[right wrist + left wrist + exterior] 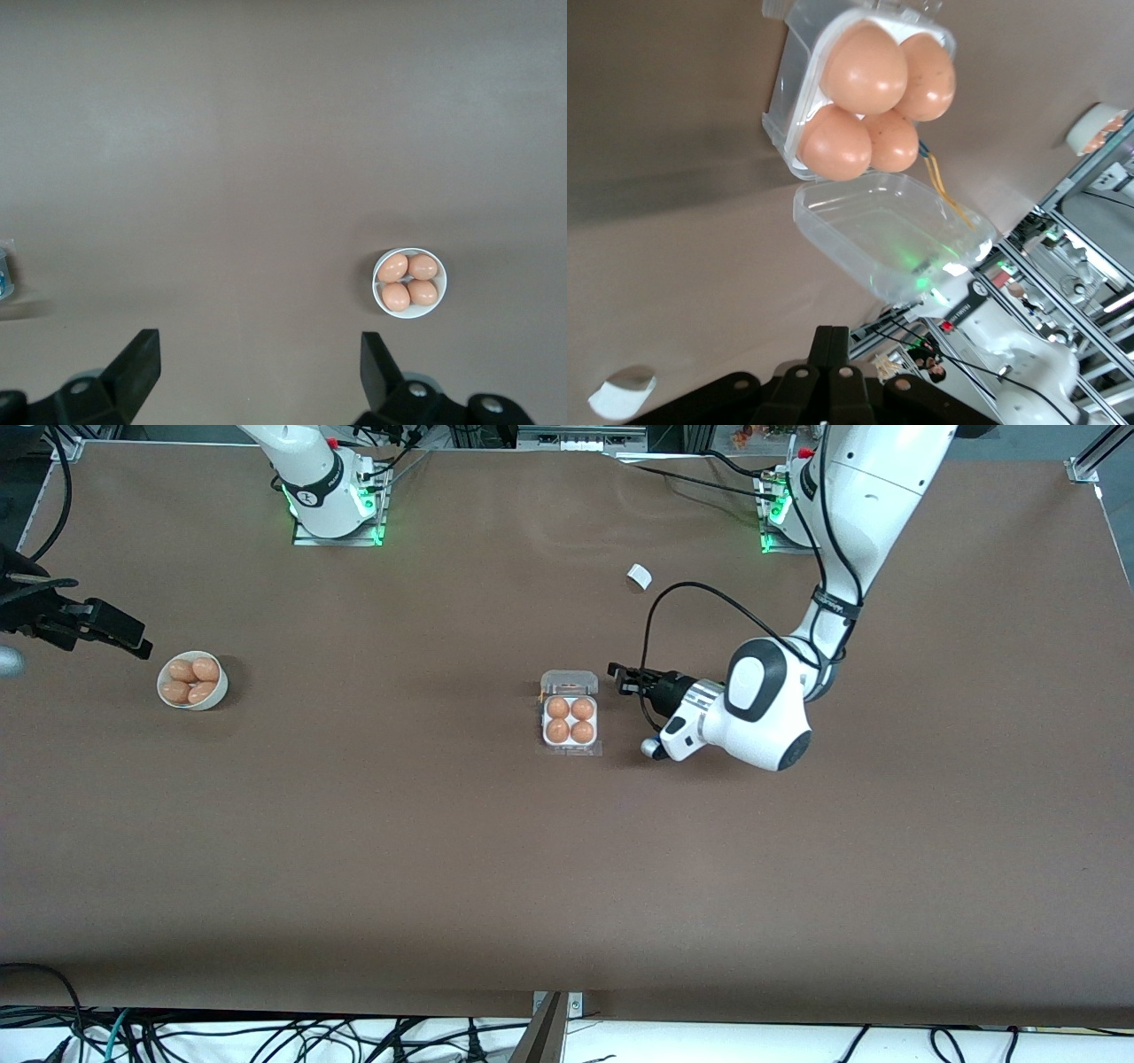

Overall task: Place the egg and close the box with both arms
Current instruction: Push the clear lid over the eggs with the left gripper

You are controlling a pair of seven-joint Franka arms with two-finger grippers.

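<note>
Nearest the front camera we find the box (570, 732), a small white four-cell tray lying around the middle of the brown table (567, 886), its clear hinged lid (570, 683) flung open on the edge farther from that camera. All four cells are filled; we see an egg (582, 732) in each, orange-brown and smooth. Just beside the box, toward the left arm's end of the table, we see the left gripper (617, 677) held low near the open lid, its fingers (830, 354) pressed together with nothing between them. The left arm (833, 615) comes down from its base, bends sharply at the wrist, and lies almost level so that the gripper points at the box. Toward the right arm's end of the table we see a round white bowl (215, 691) holding four more eggs. The right gripper (115, 633) hangs beside the bowl at the edge of the front view, fingers (135, 361) spread wide apart and holding nothing, and the right arm waits there. We also see a small white scrap (639, 576) lying on the table farther from the front camera than the box.
</note>
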